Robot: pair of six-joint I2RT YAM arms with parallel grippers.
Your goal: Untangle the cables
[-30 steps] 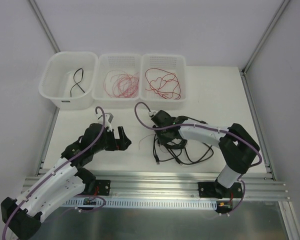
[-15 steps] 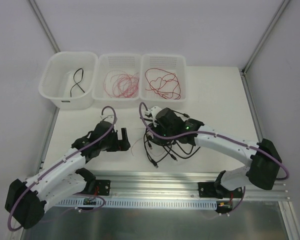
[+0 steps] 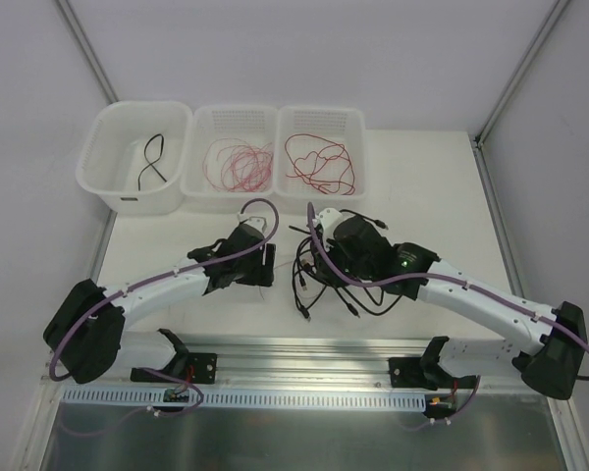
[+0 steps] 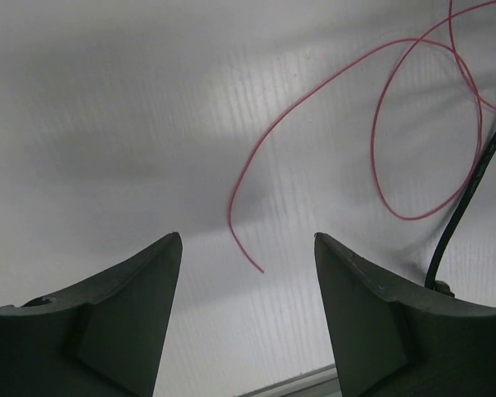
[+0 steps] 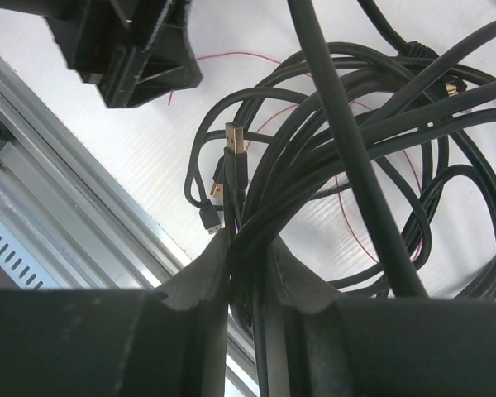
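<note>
A tangle of black cables [image 3: 339, 285] with small plug ends lies in the middle of the table, with a fine red wire [image 4: 314, 99] threaded through it. My right gripper [image 3: 326, 257] is shut on a bundle of the black cables [image 5: 248, 248] and holds it off the table; a gold-tipped plug [image 5: 234, 153] hangs just beyond the fingers. My left gripper [image 3: 265, 267] is open and empty, just left of the tangle. In the left wrist view the red wire's free end [image 4: 260, 270] lies on the table between the fingers, and a black cable [image 4: 467, 198] runs at the right.
Three white baskets stand at the back: the left one [image 3: 108, 157] holds one black cable [image 3: 152, 162], the middle one [image 3: 198, 157] pinkish-red wires [image 3: 239, 165], the right one [image 3: 358, 147] red wires [image 3: 319, 162]. An aluminium rail [image 3: 304, 353] runs along the near edge.
My left arm has stretched right, bringing its open gripper up to the tangle. My right gripper has risen with the black bundle, lifting the cables.
</note>
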